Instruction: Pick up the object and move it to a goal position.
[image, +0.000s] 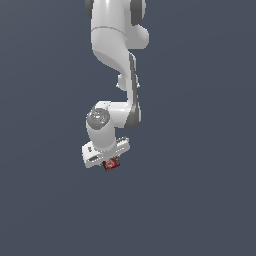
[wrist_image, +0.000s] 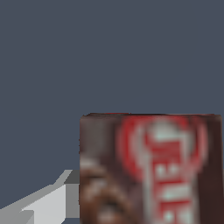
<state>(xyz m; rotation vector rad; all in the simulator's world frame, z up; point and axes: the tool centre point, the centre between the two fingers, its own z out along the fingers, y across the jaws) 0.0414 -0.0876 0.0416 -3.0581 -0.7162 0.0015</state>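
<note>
Box (image: 111, 164) beneath white arm (image: 112, 75)

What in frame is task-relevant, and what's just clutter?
Task-relevant:
- small red-brown box with red and white label print
- gripper, right at the box; whether it is closed on it cannot be told

Clutter:
- nothing else shows, only plain dark grey background

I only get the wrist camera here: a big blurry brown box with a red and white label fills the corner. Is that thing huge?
Observer: No. In the exterior view the box is tiny, far smaller than the white gripper above it.
Operator: Where does the arm come from?
Observer: It reaches down from the exterior view's top edge.
Operator: Anything else around?
Observer: Only a plain dark blue-grey background; no marker shows.
</note>
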